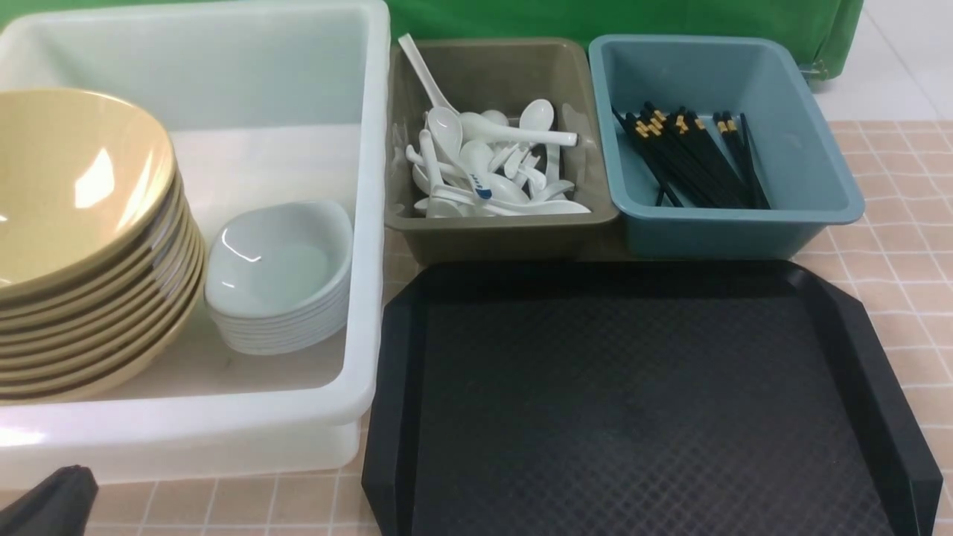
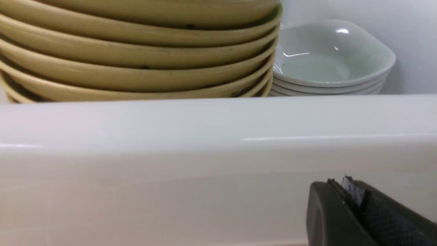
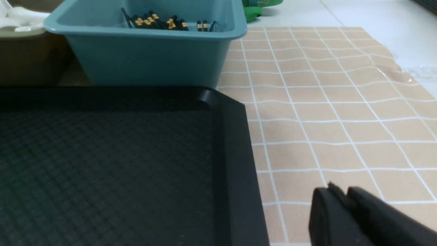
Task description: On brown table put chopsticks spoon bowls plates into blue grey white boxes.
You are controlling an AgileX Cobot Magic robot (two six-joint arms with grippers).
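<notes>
Nearest the robot, the left gripper (image 2: 355, 201) sits low against the outer wall of the white box (image 1: 365, 223), its dark jaws pressed together on nothing. The right gripper (image 3: 344, 205) hangs over the tan, white-gridded tablecloth (image 3: 324, 102) just beside the tray; its jaws look all but together, with only a thin seam between them and nothing in it.

The black tray (image 1: 640, 402) is a wide plastic rectangle with clipped corners, a raised rim and a diamond-embossed floor.

Inside the glossy, translucent white box stand two stacks. The yellow bowls (image 1: 82, 246) are broad, shallow and shiny, about nine of them nested. Just beside them the white dishes (image 1: 279, 275) are smaller, rounded-square, pale and glazed; their count is hard to fix, several at least.

Farther back, the grey box (image 1: 499, 223) of matte plastic holds a tangled heap of smooth white spoons (image 1: 491, 164), too jumbled to count; one carries a small blue mark, unreadable.

The blue box (image 1: 819, 179) beside it holds black chopsticks (image 1: 692, 156) with gold-banded ends, roughly a dozen.
</notes>
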